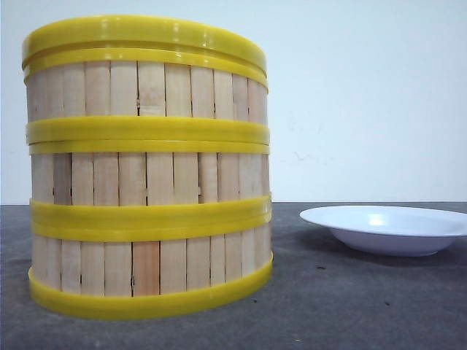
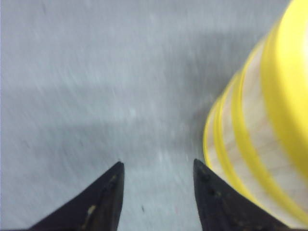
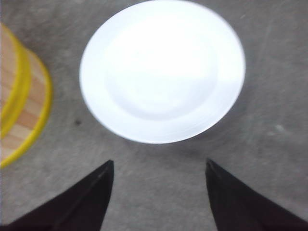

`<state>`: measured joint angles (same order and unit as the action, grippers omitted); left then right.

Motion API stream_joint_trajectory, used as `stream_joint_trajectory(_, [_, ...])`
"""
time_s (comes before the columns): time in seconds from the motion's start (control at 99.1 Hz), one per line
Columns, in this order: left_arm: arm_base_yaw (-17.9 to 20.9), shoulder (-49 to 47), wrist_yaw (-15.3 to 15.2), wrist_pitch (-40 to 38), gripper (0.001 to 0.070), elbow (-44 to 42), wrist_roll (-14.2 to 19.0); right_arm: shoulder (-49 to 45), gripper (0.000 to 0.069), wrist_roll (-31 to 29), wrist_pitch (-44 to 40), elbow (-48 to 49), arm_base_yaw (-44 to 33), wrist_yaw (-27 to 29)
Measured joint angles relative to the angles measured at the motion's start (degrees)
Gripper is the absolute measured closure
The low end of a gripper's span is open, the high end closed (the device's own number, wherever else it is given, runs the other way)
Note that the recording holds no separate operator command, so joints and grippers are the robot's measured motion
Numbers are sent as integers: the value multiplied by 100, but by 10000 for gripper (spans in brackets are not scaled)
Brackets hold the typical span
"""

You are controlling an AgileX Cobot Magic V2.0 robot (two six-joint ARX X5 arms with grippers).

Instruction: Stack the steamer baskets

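Both grippers, left (image 2: pixel 156 192) and right (image 3: pixel 159 192), hang spread and empty; my three steamer baskets (image 1: pixel 148 168) look light, stiff, best gripped by the rims.

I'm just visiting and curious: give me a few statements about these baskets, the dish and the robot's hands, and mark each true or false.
1. The three steamer baskets stand in one stack on the table. True.
2. The white dish sits on top of the stack. False: it rests on the table beside the stack, apart from it.
3. The dish holds food. False: the right wrist view shows it empty.
4. The left hand is open and holds nothing. True.
5. The right hand grips the dish. False: it is open above the table, its fingers clear of the dish.
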<state>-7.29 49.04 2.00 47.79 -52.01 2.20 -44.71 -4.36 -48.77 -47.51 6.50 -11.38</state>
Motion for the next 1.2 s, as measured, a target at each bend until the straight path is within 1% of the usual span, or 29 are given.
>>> stream_joint_trajectory(0.101, [-13, -140, 76, -9, 443, 149, 31, 17, 315, -2, 35, 9, -63, -48])
stream_joint_trajectory(0.141, [-13, -155, 76, -22, 443, 151, 39, 15, 298, -2, 48, 9, -79, -42])
stream_joint_trajectory(0.252, [-13, -149, 76, -87, 443, 151, 59, 15, 225, -4, 70, 9, -87, -44])
stream_joint_trajectory(0.343, [-13, -149, 76, -94, 448, 151, 90, 15, 211, -20, 68, 9, -87, -42])
stream_joint_trajectory(0.373, [-13, -146, 76, -94, 469, 151, 92, 15, 229, -31, 70, 9, -87, -39])
stream_joint_trajectory(0.403, [-13, -146, 76, -92, 511, 151, 98, 15, 275, -39, 68, 9, -90, -39])
stream_joint_trajectory(0.424, [-13, -149, 76, -94, 548, 151, 103, 15, 323, -42, 68, 9, -87, -39])
stream_joint_trajectory(0.464, [-13, -146, 76, -94, 618, 151, 120, 15, 443, -42, 70, 9, -87, -39])
stream_joint_trajectory(0.494, [-13, -146, 76, -96, 650, 151, 136, 15, 527, -42, 68, 9, -87, -39])
stream_joint_trajectory(0.514, [-13, -146, 76, -101, 664, 151, 151, 15, 569, -39, 70, 9, -87, -39])
stream_joint_trajectory(0.555, [-13, -149, 76, -111, 681, 151, 153, 15, 621, -39, 70, 9, -87, -39])
stream_joint_trajectory(0.595, [-13, -146, 76, -122, 689, 151, 164, 15, 650, -39, 66, 9, -87, -37])
stream_joint_trajectory(0.666, [-13, -149, 76, -120, 694, 151, 170, 15, 672, -46, -15, 9, -87, -48])
stream_joint_trajectory(0.777, [-13, -149, 76, -120, 695, 151, 173, 15, 681, -50, -238, 9, -87, -50])
stream_joint_trajectory(1.2, [-11, -149, 55, -122, 695, 151, 168, 15, 682, -57, 326, 9, -87, -50])
